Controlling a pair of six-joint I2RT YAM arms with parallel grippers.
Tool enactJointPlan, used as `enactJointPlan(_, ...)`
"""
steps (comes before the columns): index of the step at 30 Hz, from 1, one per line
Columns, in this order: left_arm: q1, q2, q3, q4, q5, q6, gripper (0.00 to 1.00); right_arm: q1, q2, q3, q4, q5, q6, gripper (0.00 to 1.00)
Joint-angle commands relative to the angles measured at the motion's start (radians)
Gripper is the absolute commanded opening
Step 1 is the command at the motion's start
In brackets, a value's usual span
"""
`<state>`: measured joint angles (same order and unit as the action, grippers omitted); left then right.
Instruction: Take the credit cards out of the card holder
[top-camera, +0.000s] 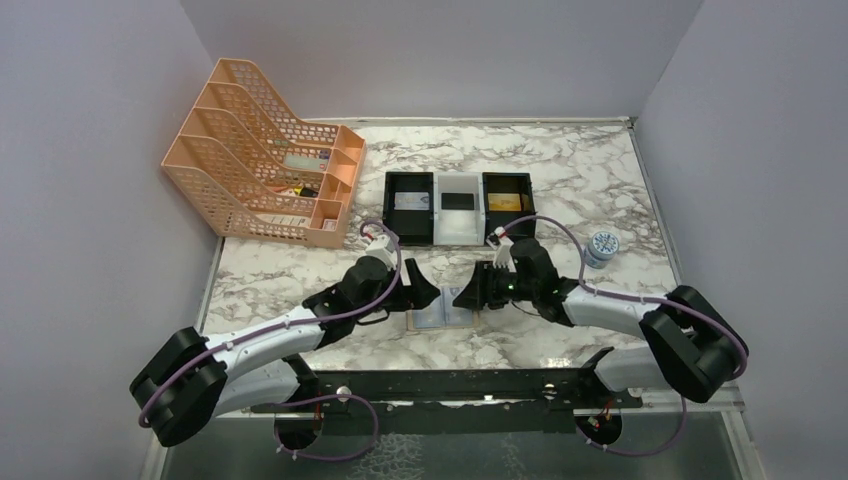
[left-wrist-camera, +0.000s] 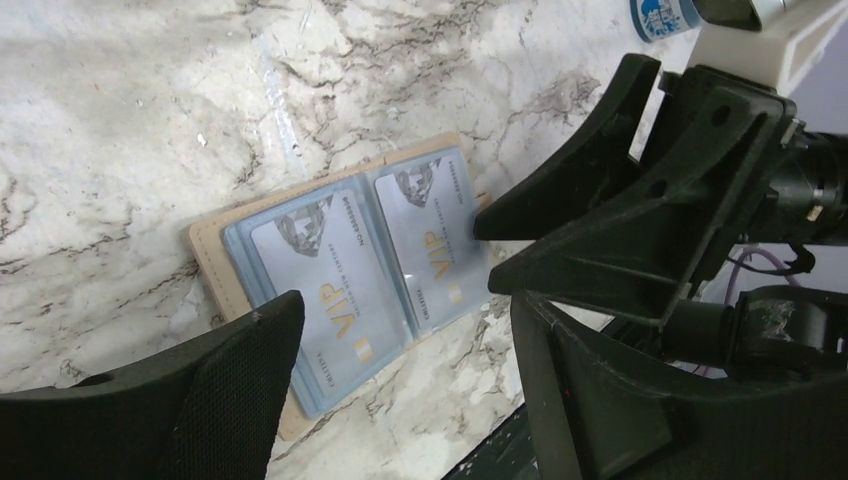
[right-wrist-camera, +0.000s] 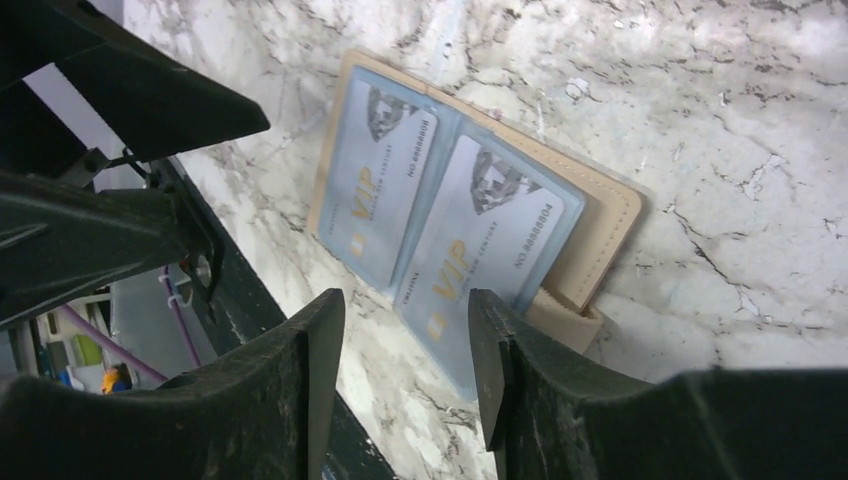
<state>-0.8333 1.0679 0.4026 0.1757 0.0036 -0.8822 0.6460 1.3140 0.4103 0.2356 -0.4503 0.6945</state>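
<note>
Inspection record.

1. White-and-grey marbled worktop (top-camera: 580, 180): carries all items.
2. Peach plastic mesh file rack (top-camera: 262, 150): stands at the far left.
3. Row of three rectangular trays, black, white and black (top-camera: 459, 206): lies at the far centre, well apart from both claws.
4. Left claw (top-camera: 418, 288): wide open and holding nothing. In its wrist view the opened holder lies between its two fingers (left-wrist-camera: 245, 370), below them. No contact is seen.
5. Right claw (top-camera: 476, 290): partly open, with a narrower gap than the left, and holding nothing. Its fingertips (right-wrist-camera: 320, 330) stand at the holder's edge on its own side, over the end of the nearer card. I cannot tell whether they touch.
6. Small flat tan-brown folding card holder (top-camera: 440, 320): lies open and flat near the front edge of the worktop, between the two claws, with its grey-blue inner faces up.
7. Two pale "VIP" credit cards (left-wrist-camera: 325, 295): sit side by side, one in each clear sleeve, both fully seated.
</note>
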Motion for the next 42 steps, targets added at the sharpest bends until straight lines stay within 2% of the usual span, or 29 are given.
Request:
enactJointPlan(1, -0.001, -0.001, -0.067, 0.141, 0.08, 0.02, 0.77, -0.005, 0.078, -0.002, 0.067, -0.013, -0.049, 0.47)
enactJointPlan(4, -0.001, 0.031, -0.048, 0.148, 0.123, 0.056, 0.75, -0.005, 0.092, -0.013, -0.01, 0.114, -0.037, 0.44)
enactJointPlan(7, -0.003, 0.063, -0.019, 0.142, 0.17, 0.08, 0.75, -0.005, 0.07, -0.068, 0.014, 0.161, -0.005, 0.44)
enactJointPlan(15, -0.014, 0.188, 0.053, 0.149, 0.221, 0.125, 0.73, -0.006, 0.024, -0.13, 0.072, 0.14, 0.029, 0.44)
enactJointPlan(24, -0.054, 0.329, 0.09, 0.22, 0.166, 0.063, 0.6, -0.005, 0.026, -0.158, 0.121, 0.14, 0.069, 0.43)
enactJointPlan(31, -0.056, 0.402, 0.094, 0.244, 0.119, 0.041, 0.55, -0.005, -0.01, -0.152, 0.091, 0.151, 0.071, 0.43)
enactJointPlan(35, -0.055, 0.429, 0.098, 0.266, 0.123, 0.038, 0.46, -0.005, -0.03, -0.134, 0.083, 0.12, 0.05, 0.44)
enactJointPlan(42, -0.055, 0.419, 0.06, 0.288, 0.108, 0.02, 0.38, -0.005, -0.085, -0.1, 0.05, 0.12, 0.041, 0.44)
